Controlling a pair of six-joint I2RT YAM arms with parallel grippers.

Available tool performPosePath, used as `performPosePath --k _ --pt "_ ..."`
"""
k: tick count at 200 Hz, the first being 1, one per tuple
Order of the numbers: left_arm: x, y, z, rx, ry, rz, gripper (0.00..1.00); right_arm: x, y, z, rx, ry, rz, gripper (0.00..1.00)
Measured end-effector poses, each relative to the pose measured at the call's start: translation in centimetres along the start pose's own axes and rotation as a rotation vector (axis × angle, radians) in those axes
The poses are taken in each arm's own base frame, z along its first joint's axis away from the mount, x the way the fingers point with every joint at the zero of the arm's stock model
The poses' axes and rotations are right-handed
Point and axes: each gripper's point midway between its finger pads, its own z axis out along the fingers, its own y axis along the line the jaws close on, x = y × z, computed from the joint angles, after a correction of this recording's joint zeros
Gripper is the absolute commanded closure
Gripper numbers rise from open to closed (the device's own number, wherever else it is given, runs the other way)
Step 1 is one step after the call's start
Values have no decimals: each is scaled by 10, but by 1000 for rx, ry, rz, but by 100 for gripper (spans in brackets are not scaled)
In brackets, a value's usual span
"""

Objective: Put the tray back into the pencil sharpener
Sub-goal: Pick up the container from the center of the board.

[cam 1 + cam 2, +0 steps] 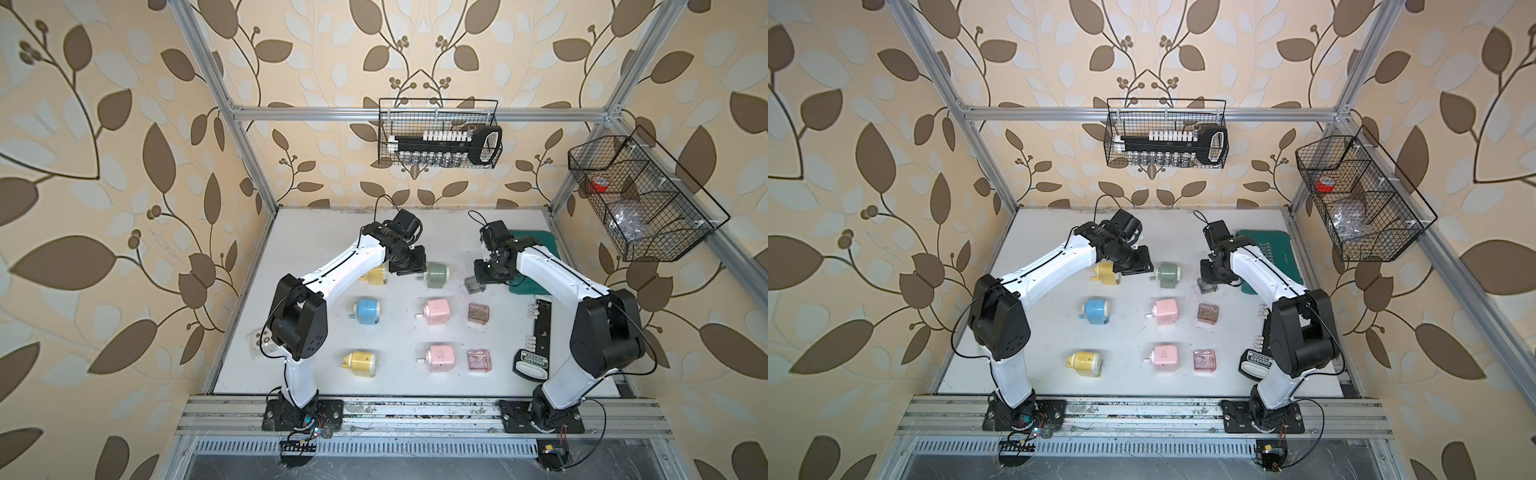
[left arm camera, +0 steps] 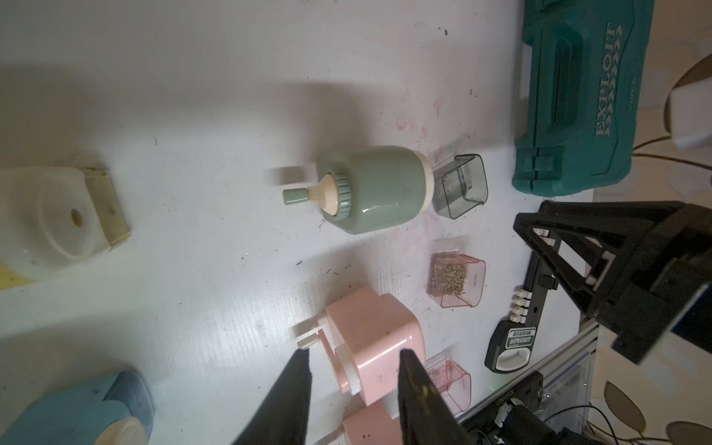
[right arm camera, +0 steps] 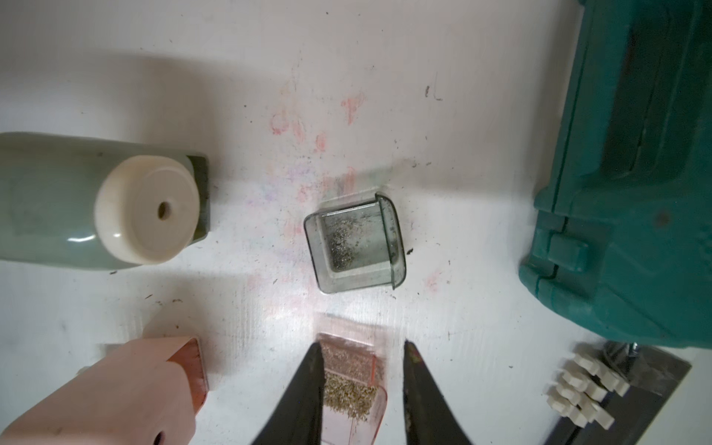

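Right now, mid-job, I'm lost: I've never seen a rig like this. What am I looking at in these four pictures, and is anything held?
Two white robot arms stand at the near edge of a white table, each ending in a two-fingered gripper. Both top views look down on the whole scene; each wrist view looks out past that arm's own black fingers. On the table lie a green sharpener, pink sharpeners, yellow sharpeners, a blue sharpener, pink trays and a teal case. The left gripper and the right gripper are both open and hold nothing. The right one hovers close to the grey tray, which sits on the table beside the green sharpener, not yet inside it.
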Motion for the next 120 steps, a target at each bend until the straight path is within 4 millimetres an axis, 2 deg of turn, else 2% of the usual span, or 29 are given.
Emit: performPosePath --k 30,71,120 --pt "0 3 10 -10 11 3 59 -7 -1 14 11 17 -19 66" --pt "-2 4 10 -18 2 11 58 -14 -2 32 34 39 -32 67" --pt "-3 6 10 -29 -6 12 57 -28 -15 38 60 32 -17 67"
